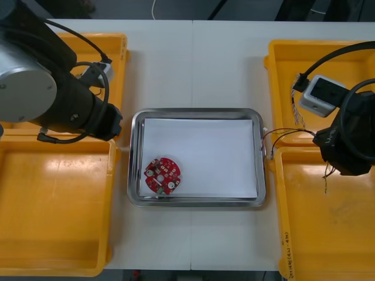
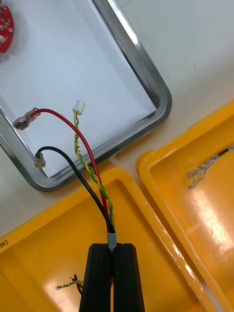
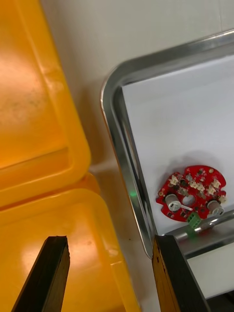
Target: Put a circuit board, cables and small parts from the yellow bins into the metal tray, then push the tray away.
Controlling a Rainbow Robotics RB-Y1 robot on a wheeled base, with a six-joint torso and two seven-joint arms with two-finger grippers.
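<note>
Cables (image 2: 105, 207), tails hanging from right tool (image 2: 113, 246) (left tool (image 3: 109, 239) agape)

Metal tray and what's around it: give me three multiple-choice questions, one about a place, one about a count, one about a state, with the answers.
1. Where in the metal tray does the red circuit board lie? A its near left corner; B its far right corner; C its middle.
2. How many circuit boards lie in the tray? A one; B two; C three.
3. What state is the right gripper in? A open; B shut on the cables; C shut on nothing.
Answers: 1 A, the board sits by the tray corner nearest the robot, on its left. 2 A, a single red disc shows on the white lining. 3 B, the fingers clamp a bundle of red, black and yellow-green cables.
</note>
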